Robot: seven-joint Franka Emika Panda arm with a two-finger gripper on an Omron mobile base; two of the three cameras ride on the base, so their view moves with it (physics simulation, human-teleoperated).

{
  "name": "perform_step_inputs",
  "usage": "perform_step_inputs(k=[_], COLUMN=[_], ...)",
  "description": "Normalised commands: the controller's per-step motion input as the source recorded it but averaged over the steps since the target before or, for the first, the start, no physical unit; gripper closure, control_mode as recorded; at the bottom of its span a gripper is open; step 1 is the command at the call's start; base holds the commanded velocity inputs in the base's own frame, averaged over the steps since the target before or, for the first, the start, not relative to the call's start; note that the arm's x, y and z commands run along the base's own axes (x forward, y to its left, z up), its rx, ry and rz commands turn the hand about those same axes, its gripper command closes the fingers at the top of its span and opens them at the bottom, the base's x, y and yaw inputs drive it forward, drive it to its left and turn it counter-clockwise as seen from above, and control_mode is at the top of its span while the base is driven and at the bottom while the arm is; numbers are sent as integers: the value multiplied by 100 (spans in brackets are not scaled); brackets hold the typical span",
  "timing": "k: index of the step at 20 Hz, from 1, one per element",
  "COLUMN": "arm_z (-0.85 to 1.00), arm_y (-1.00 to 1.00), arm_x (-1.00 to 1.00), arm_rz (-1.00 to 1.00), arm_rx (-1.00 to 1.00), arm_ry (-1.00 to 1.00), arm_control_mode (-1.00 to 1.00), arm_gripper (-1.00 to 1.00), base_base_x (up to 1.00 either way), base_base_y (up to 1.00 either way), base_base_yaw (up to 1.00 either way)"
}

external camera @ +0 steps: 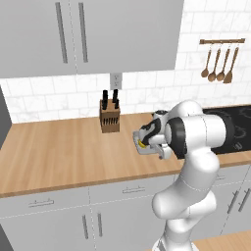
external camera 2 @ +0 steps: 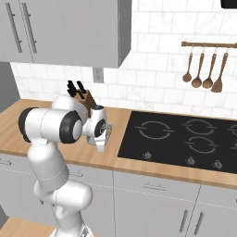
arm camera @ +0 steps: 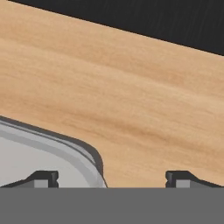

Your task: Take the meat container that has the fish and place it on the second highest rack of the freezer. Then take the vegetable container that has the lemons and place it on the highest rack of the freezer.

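The hand hangs low over the wooden tabletop, fingers spread wide apart with nothing between them. One finger stands over the rounded corner of a light-grey tray; the other stands over bare wood. In the left base view a lemon shows yellow just beside the hand, so this tray is the vegetable container, lying about midway between the front and rear edges of the tabletop, close to the black cooktop. Farther back, a knife block stands near the rear edge. Wooden spoons hang on the tiled wall beyond.
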Motion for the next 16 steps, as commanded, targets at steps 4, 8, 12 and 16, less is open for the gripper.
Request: perform_step_inputs(k=[4, 8, 12, 16], arm_z=[-26, -22, -17, -4], arm_y=[0, 0, 0, 0], arm_x=[4, 1, -4, -26], arm_rz=[-5, -5, -5, -7], arm_rx=[2, 2, 0, 0], arm_ry=[11, 9, 2, 0], arm_control_mode=[-100, -100, -100, -100], arm_gripper=[100, 100, 100, 100], base_base_x=[0, 0, 0, 0], base_base_y=[0, 0, 0, 0], base_base_yaw=[0, 0, 0, 0])
